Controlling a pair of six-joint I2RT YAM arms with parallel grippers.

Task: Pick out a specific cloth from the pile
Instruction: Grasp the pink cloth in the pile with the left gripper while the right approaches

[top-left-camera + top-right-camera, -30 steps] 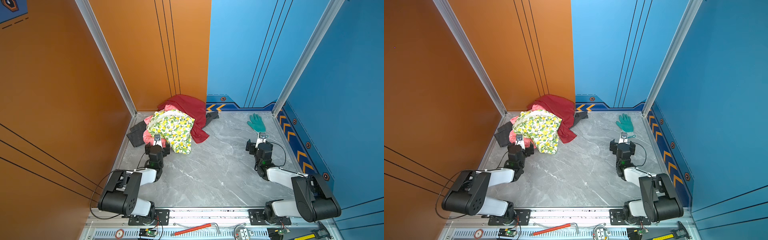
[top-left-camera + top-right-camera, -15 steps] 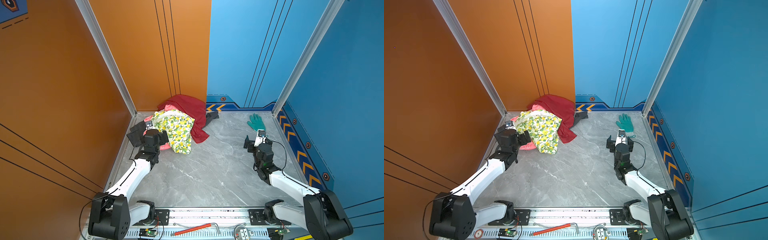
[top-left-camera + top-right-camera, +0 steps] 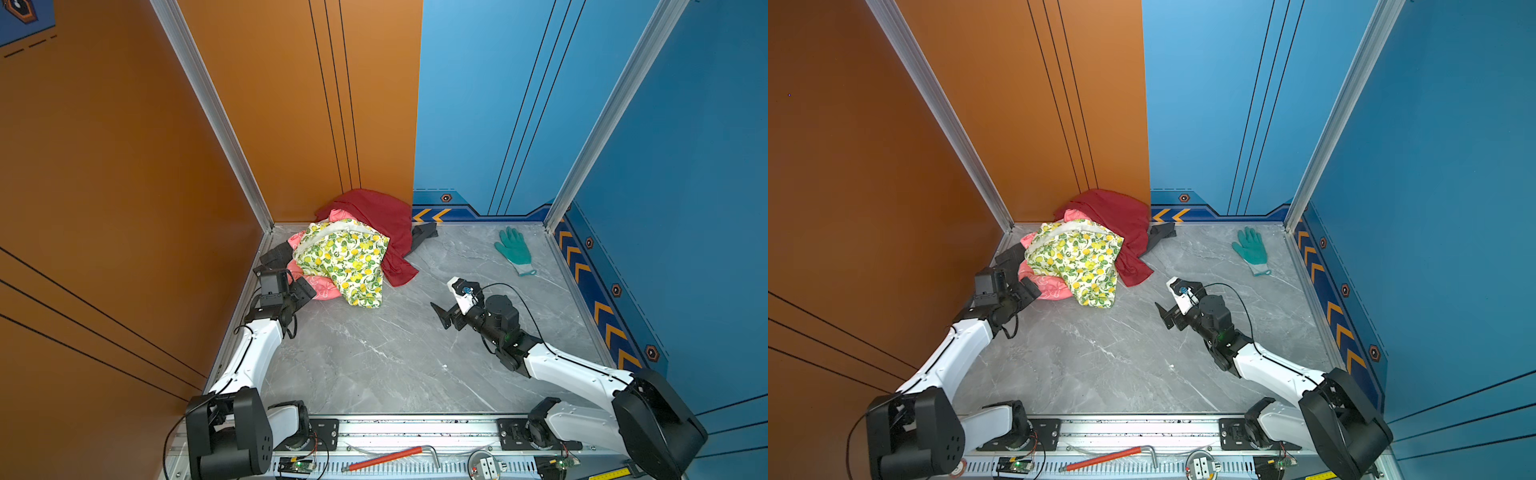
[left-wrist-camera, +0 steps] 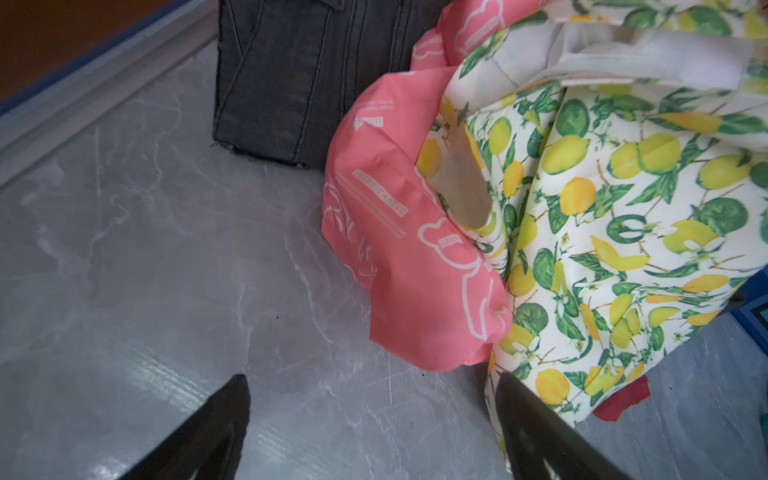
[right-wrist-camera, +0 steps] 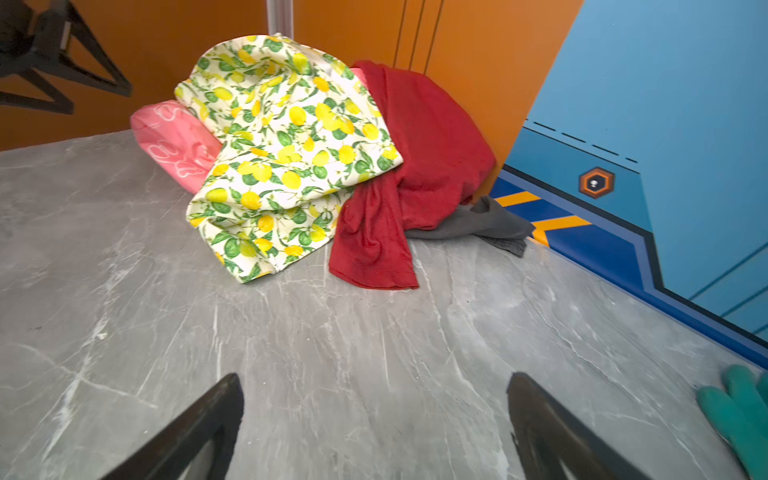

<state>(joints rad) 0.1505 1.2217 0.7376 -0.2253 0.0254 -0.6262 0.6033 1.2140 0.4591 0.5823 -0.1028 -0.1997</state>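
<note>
The pile (image 3: pixel 353 249) lies in the far left corner, with a lemon-print piece (image 3: pixel 345 257) on top and a dark red cloth (image 3: pixel 384 218) behind it. The cloth (image 3: pixel 322 289) (image 3: pixel 1050 289), coral pink with white outlines, bulges out from under the lemon print on the pile's near left side. My left gripper (image 3: pixel 298 287) (image 4: pixel 370 376) is open just in front of that pink bulge (image 4: pixel 399 249). My right gripper (image 3: pixel 446 301) (image 5: pixel 374 376) is open over bare table mid-right, facing the pile, and holds nothing.
A teal glove (image 3: pixel 513 249) (image 5: pixel 739 407) lies at the far right. Dark grey pieces stick out at the pile's left (image 4: pixel 291 83) and right (image 5: pixel 478 224). Orange and blue walls close in the table. A red-handled tool (image 3: pixel 386 457) lies on the front rail.
My left arm has moved left, taking its gripper from over the pink cloth. My right arm has swung from near the glove toward the middle and turned to face the pile.
</note>
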